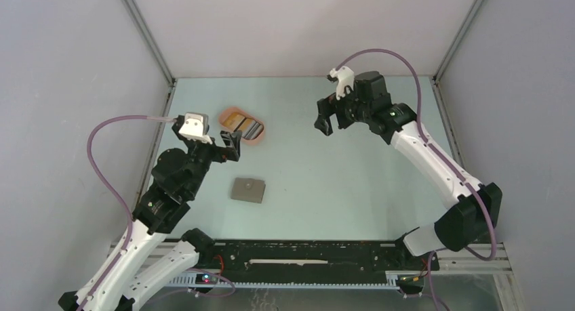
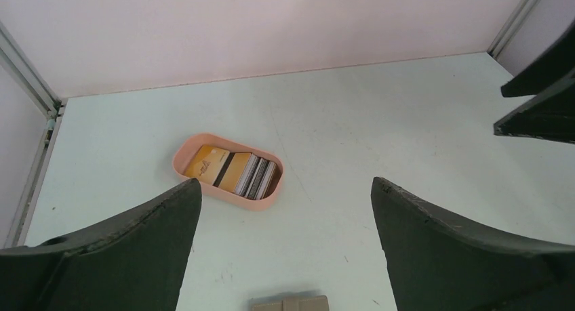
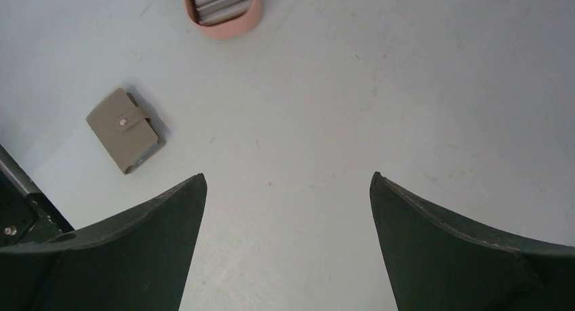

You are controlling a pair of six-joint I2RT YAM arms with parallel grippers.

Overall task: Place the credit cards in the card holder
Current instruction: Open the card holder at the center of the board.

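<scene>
We see the left gripper [image 2: 285, 185] spread wide, its matte black curved fingers [image 2: 135, 250] holding nothing, hovering near the tray. The right gripper [image 3: 287, 179] also gapes empty, above the far table. The credit cards [image 2: 234, 173] lie overlapped inside the peach oval tray [image 2: 177, 160]: thin and glossy, two yellow-orange, the others silver-striped. The card holder [image 3: 124, 129] lies shut and flat on the pale matte table [image 1: 352, 175]. It is grey, square, with a snap tab across, near the tray but apart.
</scene>
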